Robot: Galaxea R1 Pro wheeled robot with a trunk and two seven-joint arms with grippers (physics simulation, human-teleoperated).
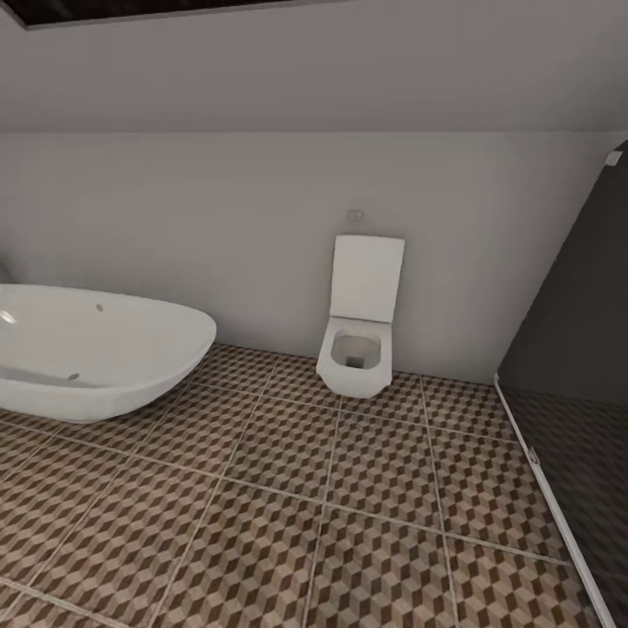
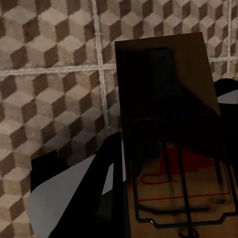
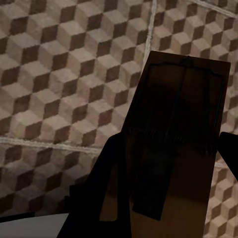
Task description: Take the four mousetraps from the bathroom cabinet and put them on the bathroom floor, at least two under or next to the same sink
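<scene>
My left gripper [image 2: 168,163] is shut on a mousetrap [image 2: 163,79], a dark-brown wooden plate with a wire bar and red print, held above the bathroom floor [image 2: 49,74]. In the right wrist view, my right gripper [image 3: 173,173] is shut on a second mousetrap [image 3: 183,99], also over the cube-patterned tiles [image 3: 64,74]. The head view looks across the bathroom floor [image 1: 349,506] toward the back wall. The cabinet and the bathroom sink are out of view.
A rounded white tub [image 1: 87,358] stands at the left. A white wall-hung toilet [image 1: 356,349] with its lid up sits at the back wall. A dark glass shower screen [image 1: 576,305] and its darker tray floor [image 1: 593,488] close off the right side.
</scene>
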